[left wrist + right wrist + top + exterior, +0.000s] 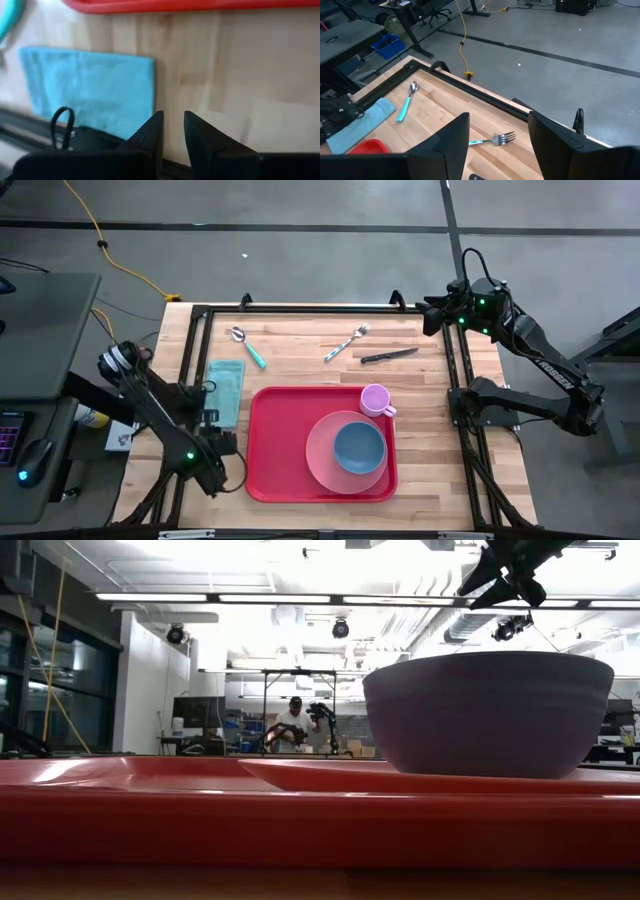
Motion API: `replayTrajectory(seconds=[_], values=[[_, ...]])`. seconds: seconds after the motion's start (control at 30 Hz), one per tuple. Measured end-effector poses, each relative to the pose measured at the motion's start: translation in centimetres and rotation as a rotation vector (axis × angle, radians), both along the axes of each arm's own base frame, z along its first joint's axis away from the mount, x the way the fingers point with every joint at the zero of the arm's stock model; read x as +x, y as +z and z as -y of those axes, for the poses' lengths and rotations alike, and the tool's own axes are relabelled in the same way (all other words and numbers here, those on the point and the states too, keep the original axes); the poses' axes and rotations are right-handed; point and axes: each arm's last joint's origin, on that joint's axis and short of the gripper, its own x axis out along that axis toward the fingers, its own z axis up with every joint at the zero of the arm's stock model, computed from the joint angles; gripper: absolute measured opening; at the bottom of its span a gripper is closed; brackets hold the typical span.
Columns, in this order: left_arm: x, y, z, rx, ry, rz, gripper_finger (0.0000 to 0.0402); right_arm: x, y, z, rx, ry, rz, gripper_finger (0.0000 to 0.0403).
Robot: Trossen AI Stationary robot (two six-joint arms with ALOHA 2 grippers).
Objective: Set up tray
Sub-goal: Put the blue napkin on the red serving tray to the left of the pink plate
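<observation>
A: Where is the left arm sitting?

B: It is folding low at the near left corner of the table (440,480). The left gripper (222,468) is pointing steeply down at the table, and its two fingers (150,137) are standing close together with a thin gap, gripping nothing.

A: And the right arm?

B: It is bending up high over the table's far right corner. The right gripper (432,315) is hanging there with its fingers (451,137) partly open, holding nothing.

Bowl (359,447) on plate (322,463) in tray (275,440); cup (375,398) behind; cloth (226,390) left of tray.
</observation>
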Motion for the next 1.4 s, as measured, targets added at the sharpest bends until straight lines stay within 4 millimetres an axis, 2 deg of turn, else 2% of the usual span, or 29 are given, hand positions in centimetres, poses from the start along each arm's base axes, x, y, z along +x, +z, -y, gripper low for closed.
replayTrajectory(seconds=[0.27,0.47,0.7,1.0,1.23,1.4], values=[[1.0,-2.8,1.1,0.102,0.015,-0.028,0.0106,0.0,0.0,0.0,0.004,0.016,0.004,0.0181],[1.5,-3.9,1.3,0.181,0.018,0.05,0.0106,0.0,0.0,0.0,0.001,0.018,0.001,0.0181],[2.0,-5.8,1.1,0.09,0.052,0.093,0.0106,0.1,0.0,-0.1,0.009,0.051,0.009,0.0181],[1.7,-6.1,0.7,0.128,0.038,0.083,0.0106,0.1,0.0,-0.2,0.017,0.077,0.016,0.0181],[2.6,-6.0,-0.3,0.158,0.039,0.075,0.0107,0.1,0.0,-0.2,0.017,0.079,0.016,0.0181],[3.5,-6.1,-1.1,0.156,0.054,0.065,0.0143,0.2,0.0,-0.2,0.018,0.085,0.018,0.0181]])
